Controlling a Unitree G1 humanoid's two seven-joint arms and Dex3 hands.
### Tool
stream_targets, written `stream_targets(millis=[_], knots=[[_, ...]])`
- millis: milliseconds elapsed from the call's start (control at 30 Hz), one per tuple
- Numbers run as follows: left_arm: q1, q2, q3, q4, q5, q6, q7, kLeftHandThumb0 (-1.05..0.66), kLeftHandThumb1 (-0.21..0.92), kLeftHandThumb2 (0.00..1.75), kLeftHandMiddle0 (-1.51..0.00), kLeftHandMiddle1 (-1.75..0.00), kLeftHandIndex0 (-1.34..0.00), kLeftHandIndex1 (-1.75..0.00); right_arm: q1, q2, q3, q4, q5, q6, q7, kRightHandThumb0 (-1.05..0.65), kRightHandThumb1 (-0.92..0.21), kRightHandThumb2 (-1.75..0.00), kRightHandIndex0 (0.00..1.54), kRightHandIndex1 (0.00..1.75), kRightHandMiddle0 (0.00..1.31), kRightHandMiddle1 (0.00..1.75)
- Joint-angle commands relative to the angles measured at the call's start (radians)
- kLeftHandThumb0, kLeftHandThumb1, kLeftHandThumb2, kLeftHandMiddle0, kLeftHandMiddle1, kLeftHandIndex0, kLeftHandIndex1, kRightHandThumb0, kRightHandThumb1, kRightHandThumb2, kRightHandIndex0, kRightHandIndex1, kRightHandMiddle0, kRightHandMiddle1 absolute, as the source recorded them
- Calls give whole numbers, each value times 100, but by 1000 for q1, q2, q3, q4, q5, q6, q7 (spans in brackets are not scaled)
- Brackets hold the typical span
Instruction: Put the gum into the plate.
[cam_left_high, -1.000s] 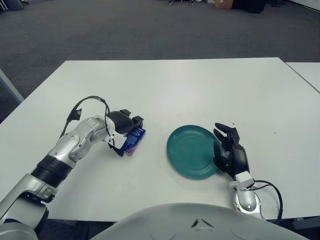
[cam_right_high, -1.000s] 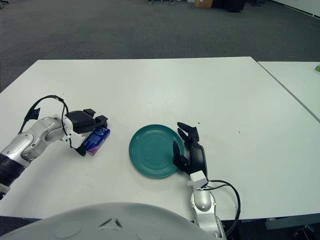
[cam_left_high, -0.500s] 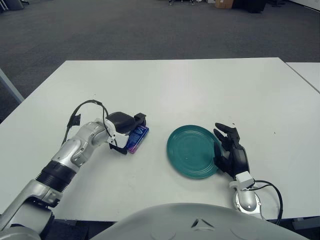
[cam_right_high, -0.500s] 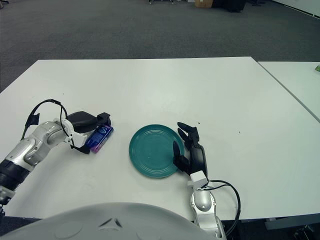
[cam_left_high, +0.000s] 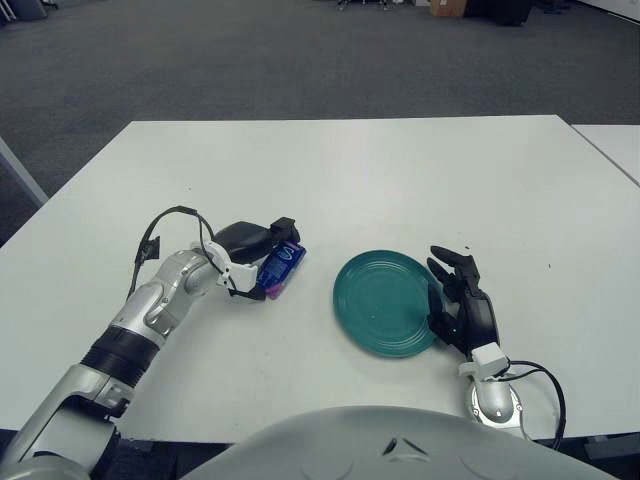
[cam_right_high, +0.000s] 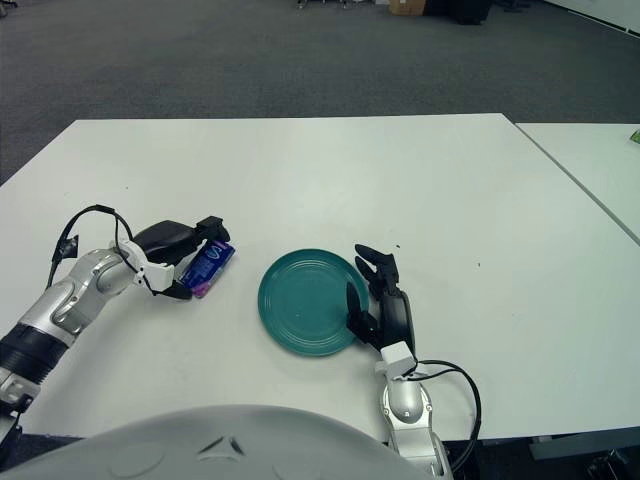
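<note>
Gum pack (cam_left_high: 279, 269) partly hidden by the left hand (cam_left_high: 250, 255), so its label can't be read & whether it touches the table (cam_left_high: 330, 180) is unclear. Left hand's fingers are curled round the blue/purple pack, gripping it just left of the teal plate (cam_left_high: 383, 302), not over it. Right hand (cam_left_high: 462, 305) sits at plate's right rim, fingers loosely spread, holding nothing
</note>
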Motion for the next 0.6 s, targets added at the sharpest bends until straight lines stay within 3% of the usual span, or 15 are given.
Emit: stream_targets(millis=[0,400,567], knots=[[4,-7,15,12,-15,-8,27,-46,35,127,-111,-175,-58,-175,54,-59,-53,115,-11,46,0,-84,-92,-72,51,3,0,93],[6,-14,9,24,13,-28,88,-46,34,129,-112,-175,-59,-175,55,-59,-53,115,-17,42,-7,-83,-92,-73,50,3,0,92],[3,-16,9,39,22,-49,122,-46,33,129,-105,-175,-59,-175,55,-58,-53,114,-15,42,-7,-82,-92,-74,50,3,0,91]])
